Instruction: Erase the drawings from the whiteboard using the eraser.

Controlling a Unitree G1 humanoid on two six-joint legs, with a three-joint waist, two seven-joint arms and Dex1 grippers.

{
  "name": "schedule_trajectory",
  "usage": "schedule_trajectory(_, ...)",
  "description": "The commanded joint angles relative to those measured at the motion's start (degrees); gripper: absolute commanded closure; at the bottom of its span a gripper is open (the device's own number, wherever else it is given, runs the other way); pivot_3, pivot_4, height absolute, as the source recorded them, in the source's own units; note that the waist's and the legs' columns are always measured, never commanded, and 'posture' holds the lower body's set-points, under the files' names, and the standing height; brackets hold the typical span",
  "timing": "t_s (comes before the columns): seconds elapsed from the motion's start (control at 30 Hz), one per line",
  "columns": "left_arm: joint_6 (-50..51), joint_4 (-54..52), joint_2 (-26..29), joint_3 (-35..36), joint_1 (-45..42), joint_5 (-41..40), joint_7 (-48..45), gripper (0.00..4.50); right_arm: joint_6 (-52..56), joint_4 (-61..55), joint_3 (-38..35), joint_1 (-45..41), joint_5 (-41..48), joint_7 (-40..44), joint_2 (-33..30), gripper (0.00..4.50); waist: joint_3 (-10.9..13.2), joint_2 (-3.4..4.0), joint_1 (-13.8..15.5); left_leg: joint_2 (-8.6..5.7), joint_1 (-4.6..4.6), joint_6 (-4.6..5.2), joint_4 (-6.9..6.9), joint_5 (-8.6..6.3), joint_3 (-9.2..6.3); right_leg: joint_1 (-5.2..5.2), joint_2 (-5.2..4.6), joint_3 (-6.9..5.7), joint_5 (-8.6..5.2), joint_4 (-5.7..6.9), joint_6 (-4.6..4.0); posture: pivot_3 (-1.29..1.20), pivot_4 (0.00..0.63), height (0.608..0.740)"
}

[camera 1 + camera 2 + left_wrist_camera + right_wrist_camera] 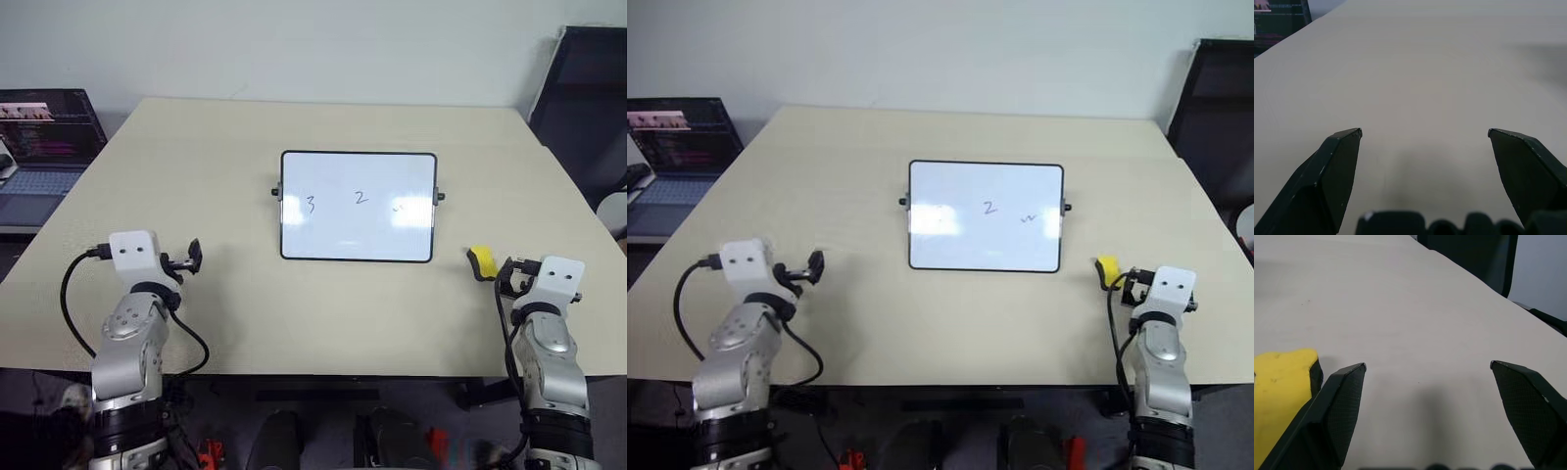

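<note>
Both end effectors sit nearest, low over the counter's (323, 313) near edge. Left end effector (192, 257) hangs with fingers spread and nothing between them, over bare surface well to the left of the board; it looks parked out of the way, since the job needs only 1 arm. Right end effector (1427, 377) is also spread wide and grips nothing. In its wrist view the eraser (1281, 387) lies just outside 1 finger, not between the 2, so I judge this the approach step, with the wrist needing to shift sideways toward the eraser before closing.

Going by size: the counter is broad and pale, with open room all around the board. Beyond its left edge stands a laptop (44, 147), and a dark chair (588, 108) stands off the far right corner; both are well apart from the work. Whiteboard (358, 230) stands propped up at the middle, long side facing the robot, within reach of either arm. On it are the drawings (360, 198): a "3" at left, a "2" in the middle and a faint squiggle at right, in 1 row across the upper half, so 1 sideways sweep could cover them.

Eraser in the head view (480, 262) rests on the counter, near the board's lower right corner, close to the right arm. Free path from there onto the board looks unobstructed, though the frame's raised rim may catch the block.
</note>
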Motion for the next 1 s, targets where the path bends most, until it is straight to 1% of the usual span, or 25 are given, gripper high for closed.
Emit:
schedule_trajectory(0.03, 0.99, -3.97, 1.47, 1.75, -0.63, -0.60, 0.30, 0.00, -0.36, -0.17, -0.13, -0.91, -0.14, 0.57, -0.92, 0.05, 0.00, 0.00, 0.02, 0.00, 0.00, 0.00, 0.00, 0.00, -0.01, 0.00, 0.00, -0.01, 0.00, 0.00, 0.00, 0.00, 0.150, 0.740)
schedule_trajectory(0.17, 0.44, -4.05, 0.31, 1.29, 0.44, -0.05, 1.01, 0.00, -1.57, 1.72, -0.09, -1.03, -0.31, 0.32, -0.29, 0.05, -0.01, -0.01, -0.02, 0.00, 0.01, 0.00, 0.01, 0.00, 0.04, 0.00, 0.00, 0.03, 0.00, 0.00, 0.00, 0.00, 0.150, 0.740)
schedule_trajectory(0.37, 0.52, -4.10, 0.46, 1.03, -0.95, -0.15, 1.15, 0.00, -1.77, 2.14, -0.20, -2.09, -0.15, 0.99, -1.00, 0.05, -0.02, -0.03, -0.02, 0.01, 0.01, 0.00, 0.00, 0.00, 0.02, 0.00, 0.01, 0.02, 0.00, 0.01, -0.01, 0.00, 0.150, 0.740)
schedule_trajectory(0.5, -1.78, 0.37, 0.98, 0.76, -3.35, 0.07, 0.27, 0.00, -2.39, 1.96, -1.39, -2.56, -0.31, 0.23, -1.64, 0.05, -0.01, -0.03, -0.01, -0.01, 0.01, 0.00, 0.01, 0.00, 0.03, 0.00, 0.01, 0.01, 0.00, 0.01, -0.01, 0.00, 0.150, 0.740)
schedule_trajectory(0.6, -3.15, 1.78, -0.07, -0.45, -4.79, 0.43, 0.37, 0.00, -3.10, 2.03, -3.00, -2.00, 0.28, 0.47, -2.90, 0.05, -0.01, -0.02, 0.01, -0.03, 0.01, 0.00, -0.01, 0.00, 0.05, 0.00, 0.00, 0.03, 0.00, -0.01, 0.00, 0.00, 0.150, 0.740)
schedule_trajectory(0.67, -4.55, 5.02, 0.42, -0.44, -6.73, 0.11, -0.61, 0.00, -2.62, 0.54, -4.04, -1.29, 0.11, -0.65, -3.02, 0.05, -0.02, -0.03, 0.17, -0.05, -0.01, 0.00, -0.01, 0.00, 0.01, 0.00, 0.00, 0.00, 0.00, -0.01, 0.00, 0.00, 0.150, 0.740)
schedule_trajectory(0.73, -4.86, 4.67, 0.49, -0.41, -6.67, -0.14, -0.96, 0.00, -2.15, -0.88, -5.12, -0.67, 0.51, -0.35, -3.77, 0.05, -0.02, -0.03, 0.08, -0.04, -0.01, 0.00, 0.00, 0.00, 0.00, 0.00, 0.01, -0.01, 0.00, -0.01, 0.00, 0.00, 0.150, 0.740)
schedule_trajectory(0.9, -5.84, 4.34, 0.43, 0.44, -2.87, 0.19, -1.30, 0.00, -2.16, 0.25, -7.24, 0.85, 1.03, 0.60, -5.90, 0.05, -0.02, -0.03, -0.41, -0.01, 0.02, 0.00, -0.04, -0.01, 0.11, 0.00, 0.00, 0.08, -0.01, -0.04, 0.01, 0.00, 0.150, 0.740)
schedule_trajectory(1.0, -6.12, 4.71, 0.84, 0.24, -3.05, 0.09, -1.59, 0.00, -1.87, -0.10, -7.39, 0.78, 1.10, 0.65, -6.16, 0.05, -0.02, -0.03, -0.36, 0.02, 0.04, 0.00, -0.05, 0.00, 0.07, 0.00, 0.02, 0.05, -0.01, 0.00, -0.01, 0.00, 0.150, 0.740)
